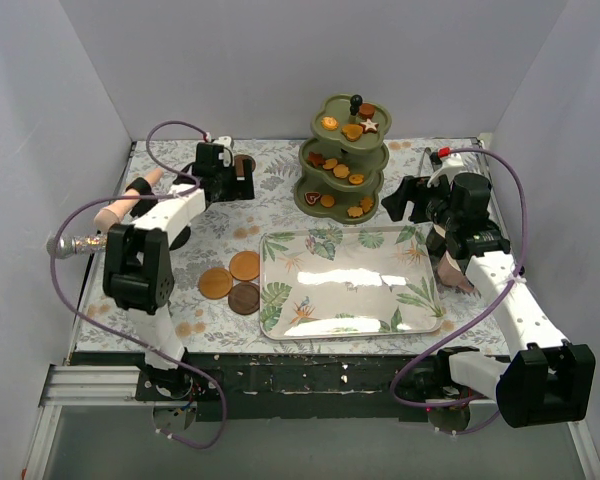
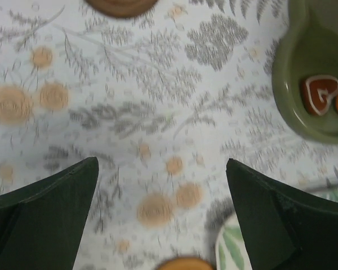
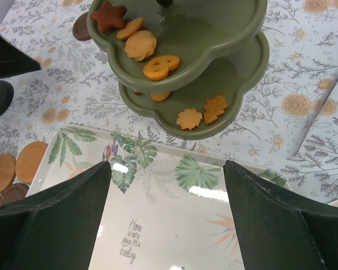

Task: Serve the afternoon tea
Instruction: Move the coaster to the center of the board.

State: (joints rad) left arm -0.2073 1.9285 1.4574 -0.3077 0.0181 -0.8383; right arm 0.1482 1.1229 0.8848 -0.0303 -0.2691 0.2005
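Left gripper [image 2: 163, 216]: jaws spread wide, nothing between them. It hangs over bare floral tablecloth [image 2: 158, 112] at the back left of the table. A brown coaster [image 2: 121, 4] lies just ahead of it, and the bottom tier of the stand is off to its right.

Right gripper [image 3: 168, 219]: jaws likewise wide apart and empty. It is poised above the leaf-print tray [image 3: 174, 236] and faces the stand.

Three-tier stand [image 3: 236, 73]: olive green, upright on the cloth behind the tray, between the two grippers. All three tiers carry biscuits, among them a brown star [image 3: 108, 16], an orange ring [image 3: 160, 66], leaf shapes [image 3: 190, 118] and a heart biscuit [image 2: 321, 94] on the bottom tier.

Three more coasters [image 1: 244, 266] lie flat in a cluster just left of the tray. We cannot make out any mugs with certainty.

Handling, in our judgement:
- The biscuits look thin, light and brittle. We would take each one across its width at the edges, with gentle closure.
- Those lying flat against a tier leave little room for a finger underneath.
- The stand looks rigid but tall, and its load is loose. If it must be moved, the black knob [image 1: 356, 100] is the obvious hold, and it should be kept level.
- The coasters are stiff, flat discs lying flush on the cloth, so we would pinch them at the rim.
- The tray is glossy and probably slippery.
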